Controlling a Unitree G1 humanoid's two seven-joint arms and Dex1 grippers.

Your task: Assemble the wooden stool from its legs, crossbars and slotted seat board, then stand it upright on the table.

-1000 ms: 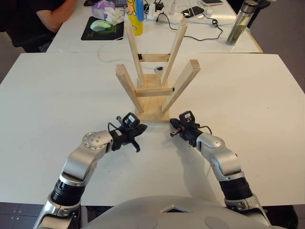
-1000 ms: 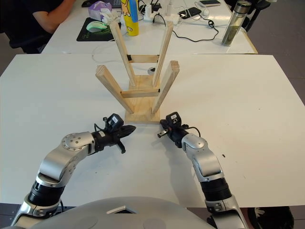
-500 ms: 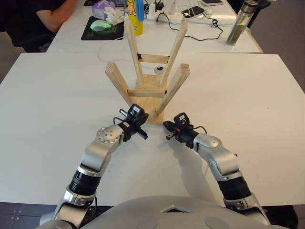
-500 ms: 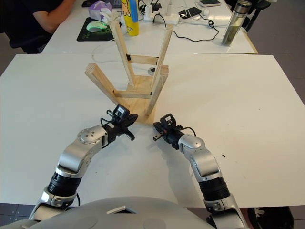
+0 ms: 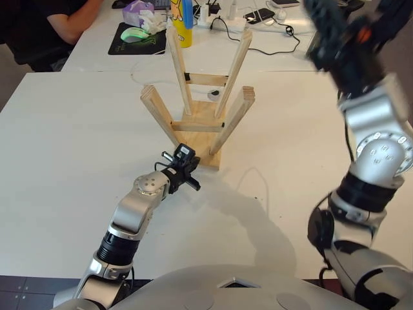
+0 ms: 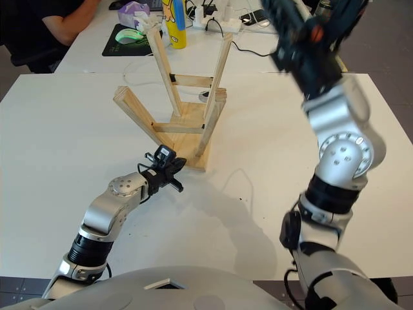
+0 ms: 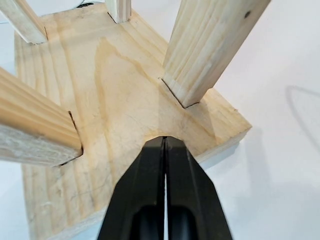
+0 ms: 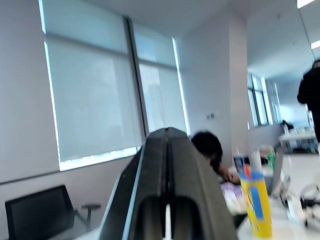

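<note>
The wooden stool [image 5: 201,123] stands upside down on the white table [image 5: 71,142], its seat board [image 7: 115,90] flat on the surface, its legs pointing up and joined by crossbars. My left gripper [image 5: 193,183] is shut with nothing in it, and its tip [image 7: 164,139] rests against the near edge of the seat board, between two legs. My right arm is raised high over the table's right side, far from the stool. Its gripper [image 8: 167,132] is shut, holds nothing and points out into the room.
Behind the table, a second desk carries a yellow bottle [image 5: 187,22], a black mouse pad [image 5: 134,40], a tissue pack [image 5: 143,13] and cables [image 5: 271,29]. Bare table surface lies on both sides of the stool and in front of it.
The stool slid and turned a little to the left as both grippers pushed at its seat board. Then my right arm swung up from the table to high above it. The left gripper stays at the board.
</note>
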